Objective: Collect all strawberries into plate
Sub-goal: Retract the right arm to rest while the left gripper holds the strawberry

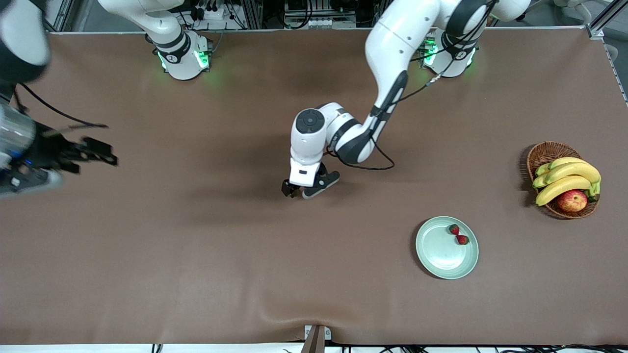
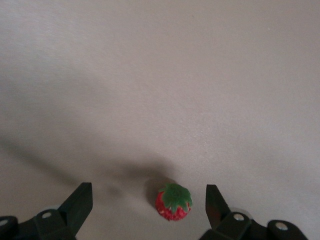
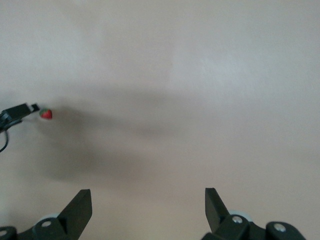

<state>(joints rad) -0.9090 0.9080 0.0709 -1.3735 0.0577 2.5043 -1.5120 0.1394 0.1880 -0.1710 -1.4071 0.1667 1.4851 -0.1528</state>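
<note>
Two strawberries (image 1: 454, 229) (image 1: 462, 239) lie in the pale green plate (image 1: 438, 251), near its rim on the robots' side. A third strawberry (image 2: 173, 202) sits on the brown table with its green cap up. My left gripper (image 2: 147, 200) is low over it and open, and the berry stands between the fingers, closer to one of them. In the front view my left gripper (image 1: 300, 192) is at the table's middle and hides that berry. My right gripper (image 1: 100, 152) hangs open and empty at the right arm's end of the table. The right wrist view shows the same berry (image 3: 46, 114) far off.
A brown wicker basket (image 1: 545, 151) with bananas (image 1: 569, 176) and a red-yellow apple (image 1: 572, 200) stands at the left arm's end of the table, farther from the front camera than the plate. Brown table surface (image 1: 196, 255) spreads around the left gripper.
</note>
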